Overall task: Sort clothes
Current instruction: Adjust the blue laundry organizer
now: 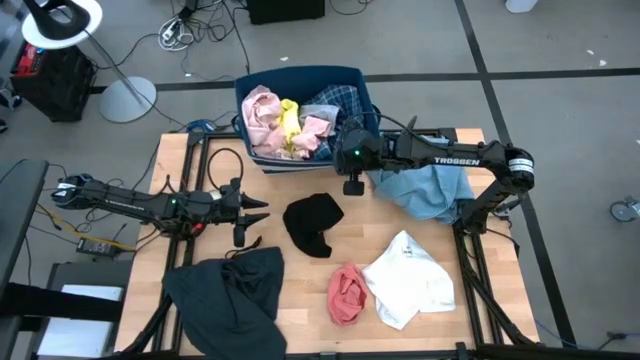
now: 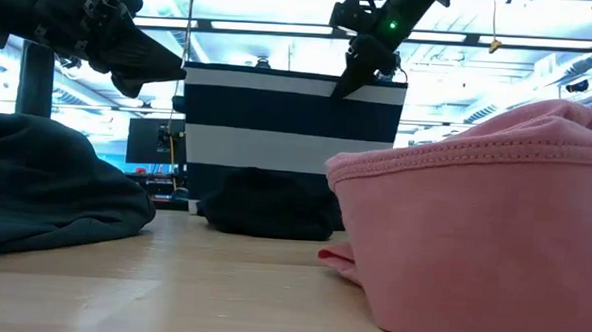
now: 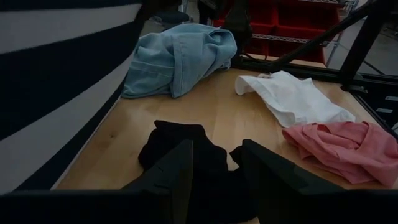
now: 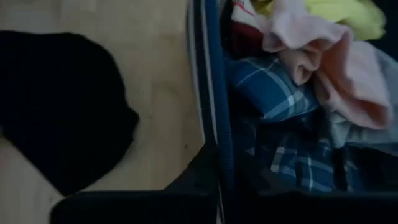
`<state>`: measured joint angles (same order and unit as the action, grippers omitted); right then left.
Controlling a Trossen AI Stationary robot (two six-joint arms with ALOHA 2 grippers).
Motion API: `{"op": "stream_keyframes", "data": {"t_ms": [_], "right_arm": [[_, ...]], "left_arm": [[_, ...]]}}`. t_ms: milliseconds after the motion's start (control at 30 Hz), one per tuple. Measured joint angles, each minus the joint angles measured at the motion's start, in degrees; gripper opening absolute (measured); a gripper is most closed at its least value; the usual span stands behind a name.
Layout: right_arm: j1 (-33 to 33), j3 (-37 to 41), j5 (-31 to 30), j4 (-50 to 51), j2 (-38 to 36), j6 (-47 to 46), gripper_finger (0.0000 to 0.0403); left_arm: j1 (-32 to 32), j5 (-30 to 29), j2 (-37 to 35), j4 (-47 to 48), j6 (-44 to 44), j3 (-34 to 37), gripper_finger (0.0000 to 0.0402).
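Right gripper [image 1: 352,186] hangs by the bin [image 1: 352,78]'s near corner, above the black garment [image 1: 313,224].

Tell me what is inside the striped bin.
The bin holds a pink garment, a yellow one and a blue plaid one, piled together. Whatever lies beneath them is covered.

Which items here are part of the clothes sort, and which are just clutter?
Part of the job:
- black garment
- white garment
- pink garment
- dark grey garment
- light blue garment
- plaid, yellow and pale pink clothes in the bin
- navy striped bin, as the container

Lying about:
- floor lamp
- cables on the floor
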<state>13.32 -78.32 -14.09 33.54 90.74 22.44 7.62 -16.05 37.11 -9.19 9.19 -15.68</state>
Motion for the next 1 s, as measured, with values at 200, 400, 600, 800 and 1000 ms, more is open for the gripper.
{"op": "stream_keyframes", "data": {"t_ms": [200, 400, 600, 800, 1000], "right_arm": [[-5.0, -2.8, -4.0, 4.3, 0.1, -3.0, 0.0006], [-10.8, -5.7, -3.6, 10.6, 0.1, -8.9, 0.0003], [-17.9, -6.1, -2.5, 13.5, -0.2, -12.7, 0.0002], [-22.3, -6.1, -5.8, 13.5, -0.2, -13.2, 0.0001], [-15.5, -6.0, -5.1, 10.0, 0.0, -12.7, 0.0001]], "left_arm": [[0.0, 1.2, 0.0, 0.1, 0.4, 0.0, 0.0145], [0.0, 4.0, 0.0, 0.1, 0.5, 0.0, 0.0145], [0.0, 4.2, 0.0, -0.1, 0.7, 0.0, 0.0145], [0.0, 4.4, 0.0, -0.2, 1.4, 0.0, 0.0145], [0.0, 4.4, 0.0, -0.3, 1.6, 0.0, 0.0145]]}}
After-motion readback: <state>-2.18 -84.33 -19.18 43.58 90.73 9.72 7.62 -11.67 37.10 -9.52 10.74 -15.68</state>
